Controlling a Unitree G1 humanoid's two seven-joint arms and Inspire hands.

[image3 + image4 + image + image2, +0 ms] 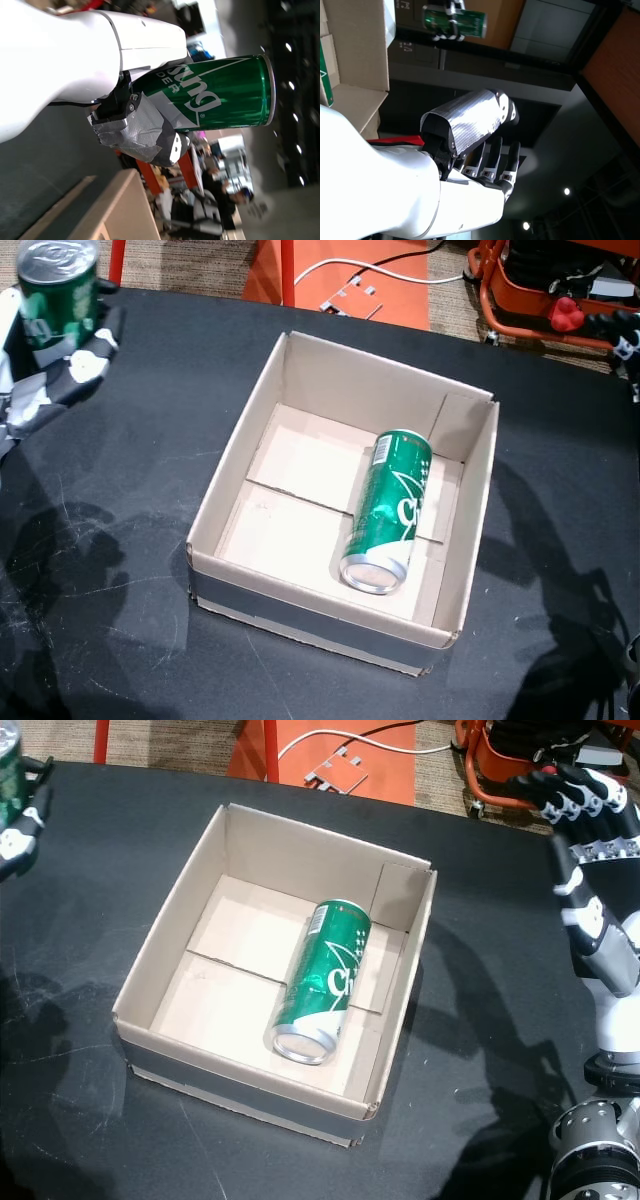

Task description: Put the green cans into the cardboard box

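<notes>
Black table takes up most of both head views, with the cardboard box sitting open-topped in the middle. One green can already lies on its side inside, toward the box's 3 o'clock wall. Left hand, up at 10 o'clock, is wrapped around a second green can, upright, clear of the box. Right hand at 2 o'clock holds nothing, fingers spread.

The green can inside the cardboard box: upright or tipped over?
Tipped over: the green can lies on its side on the cardboard box floor, one end facing the camera.
</notes>
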